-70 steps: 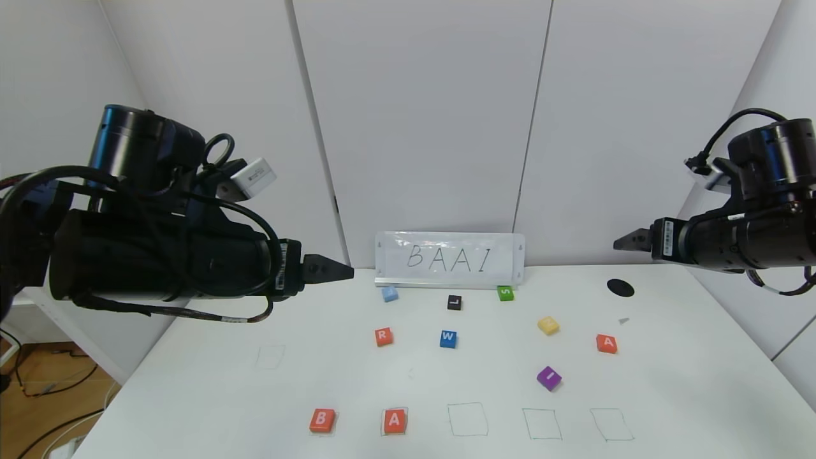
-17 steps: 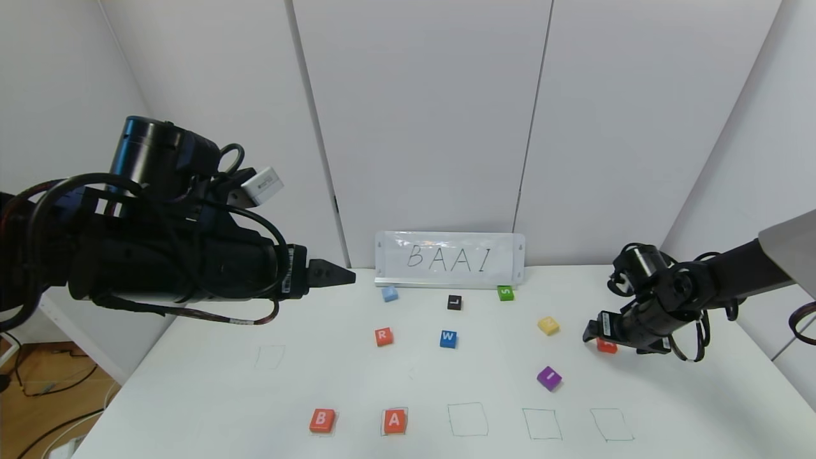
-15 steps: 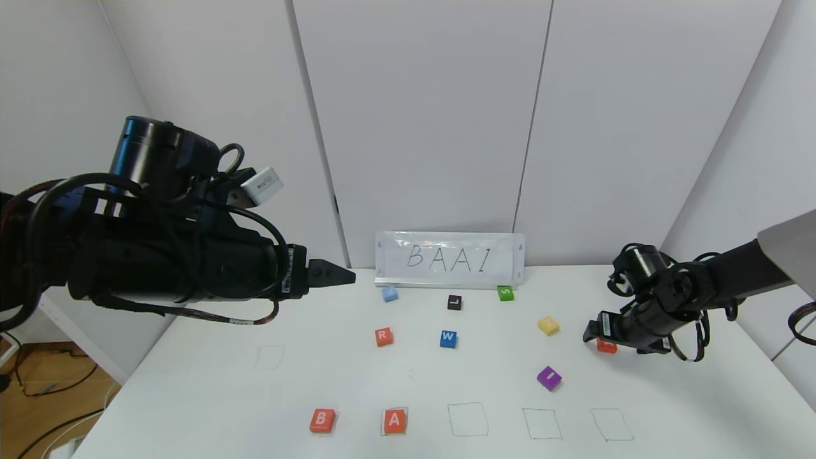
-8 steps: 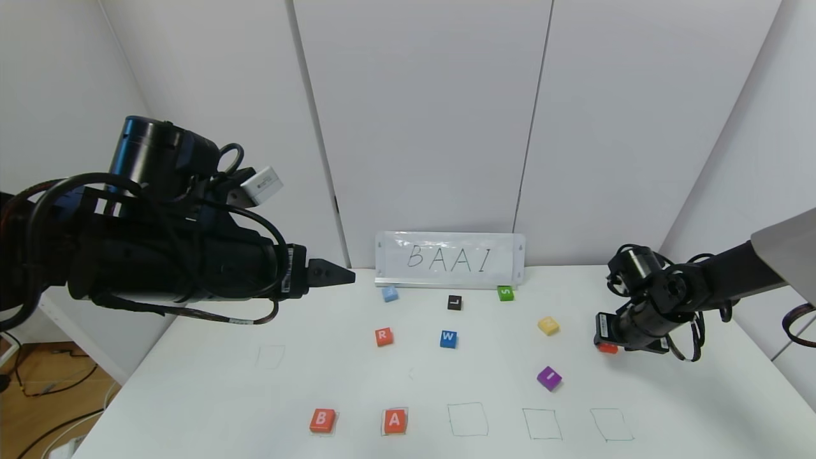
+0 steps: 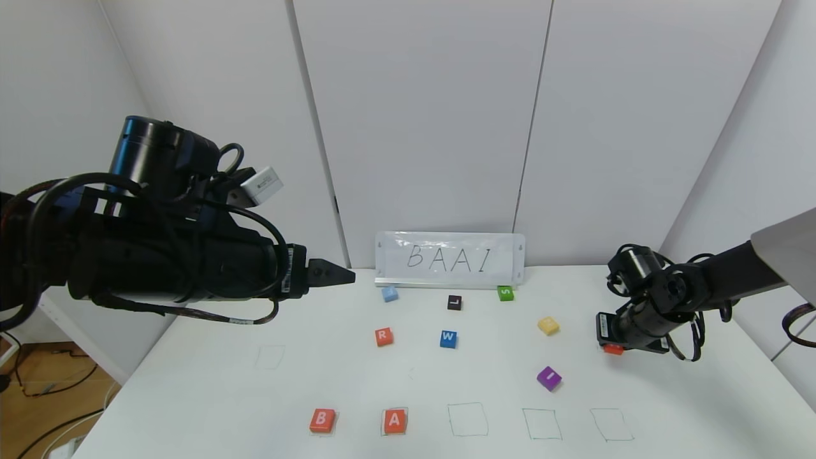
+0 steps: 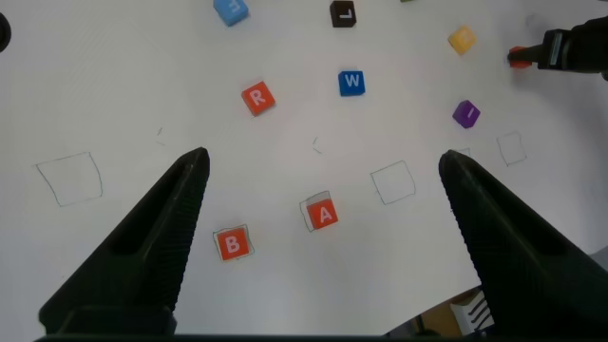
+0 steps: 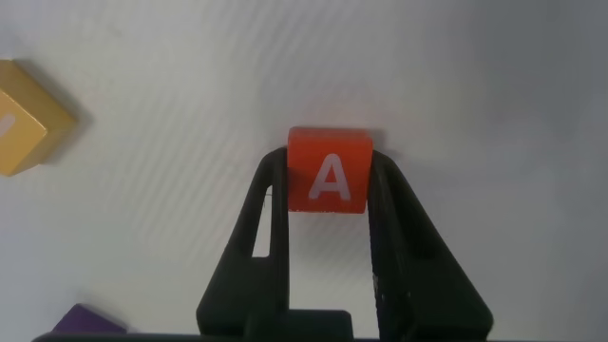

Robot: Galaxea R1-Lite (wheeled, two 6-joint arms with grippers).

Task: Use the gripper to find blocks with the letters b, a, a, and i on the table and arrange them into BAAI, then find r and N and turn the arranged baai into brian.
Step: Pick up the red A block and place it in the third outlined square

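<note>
Right gripper [image 7: 328, 204]: low over the big white table [image 5: 319, 370], right side, squeezing the small orange-red square block with a white A [image 7: 329, 171].
Left gripper [image 6: 318, 171]: held high on the left, fingers wide apart, holding nothing.

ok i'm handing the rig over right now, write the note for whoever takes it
Right claw: down on the table's right side, shut on the second A block.
Left claw: parked high over the left side, open, holding nothing.
Done: B block and first A block sit in the near row of drawn squares.
Left: carry the held A to the next empty square, then the purple I block beside it. After that fetch the R block; an N block is not readable in these views.
</note>
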